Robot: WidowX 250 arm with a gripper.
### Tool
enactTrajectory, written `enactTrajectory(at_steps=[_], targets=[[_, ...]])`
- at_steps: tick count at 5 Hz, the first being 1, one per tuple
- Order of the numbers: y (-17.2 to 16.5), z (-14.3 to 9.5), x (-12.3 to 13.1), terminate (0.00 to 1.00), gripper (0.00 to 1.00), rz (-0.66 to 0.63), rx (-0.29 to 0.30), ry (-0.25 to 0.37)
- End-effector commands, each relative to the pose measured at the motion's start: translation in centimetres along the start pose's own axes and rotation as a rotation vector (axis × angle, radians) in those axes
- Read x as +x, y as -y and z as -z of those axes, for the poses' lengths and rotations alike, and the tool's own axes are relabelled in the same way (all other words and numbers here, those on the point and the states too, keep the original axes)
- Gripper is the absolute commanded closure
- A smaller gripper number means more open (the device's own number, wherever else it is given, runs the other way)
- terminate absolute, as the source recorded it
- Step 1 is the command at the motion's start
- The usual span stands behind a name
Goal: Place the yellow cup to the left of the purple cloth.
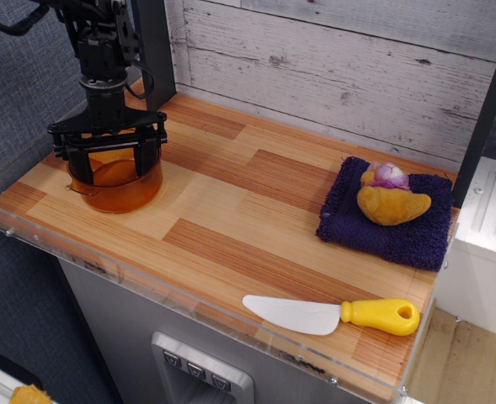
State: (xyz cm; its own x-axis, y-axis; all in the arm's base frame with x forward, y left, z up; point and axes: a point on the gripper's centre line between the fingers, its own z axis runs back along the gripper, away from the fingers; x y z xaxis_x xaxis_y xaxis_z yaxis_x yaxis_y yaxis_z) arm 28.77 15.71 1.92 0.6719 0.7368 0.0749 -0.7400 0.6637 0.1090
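Note:
The yellow cup (117,192), a wide translucent amber-orange pot, stands on the wooden table (231,219) at its far left end. My gripper (111,157) hangs straight over it, lowered onto it, with its fingers (149,156) spread wide at the cup's left and right walls. I cannot tell whether they touch the walls. The cup rests on the table. The purple cloth (382,227), a dark fuzzy square towel, lies at the far right of the table, well away from the cup and gripper.
A yellow-brown plush toy (392,204) with a purple top lies on the cloth. A white knife (332,316) with a yellow handle lies near the front right edge. A clear plastic lip runs along the front edge. A plank wall stands behind.

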Motion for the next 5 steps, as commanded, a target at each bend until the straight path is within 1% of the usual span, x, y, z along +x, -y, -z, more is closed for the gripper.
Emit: enactTrajectory(at_steps=[1, 2, 3, 4, 5], targets=[[-0.4, -3.0, -0.3, 0.00, 0.00, 0.007, -0.042, 0.079], [-0.3, -4.0, -0.6, 0.00, 0.00, 0.027, -0.078, 0.105], [-0.4, -6.0, -0.4, 0.00, 0.00, 0.025, -0.124, 0.152], [0.0, -8.3, -0.1, 0.00, 0.00, 0.086, -0.157, 0.212], [1.2, -9.4, -0.3, 0.00, 0.00, 0.162, -0.194, 0.243]])
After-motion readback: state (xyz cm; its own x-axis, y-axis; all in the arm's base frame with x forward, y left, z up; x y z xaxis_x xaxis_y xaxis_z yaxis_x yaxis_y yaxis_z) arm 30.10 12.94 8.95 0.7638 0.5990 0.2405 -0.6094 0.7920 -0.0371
